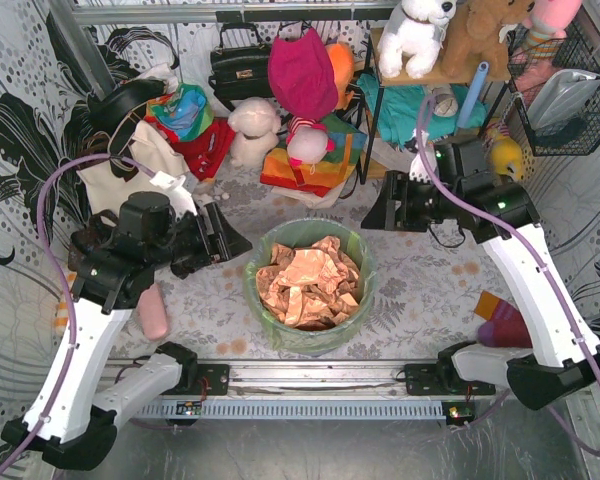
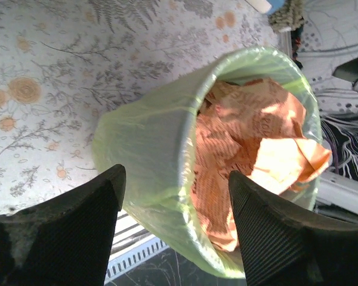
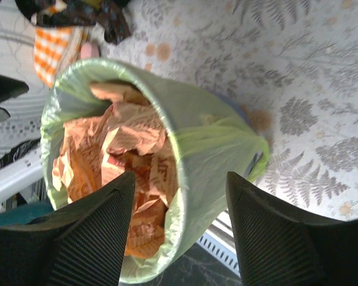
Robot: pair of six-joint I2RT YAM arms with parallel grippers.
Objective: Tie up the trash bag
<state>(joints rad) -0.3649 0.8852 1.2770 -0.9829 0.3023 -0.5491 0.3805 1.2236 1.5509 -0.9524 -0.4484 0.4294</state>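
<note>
Your table is floral-patterned, with plush toys crowded at the back. The trash bag stands between your left claw and right claw, just beyond each one's spread, empty jaws. Its pale green film seems folded over a rim, with crumpled orange paper inside.
</note>
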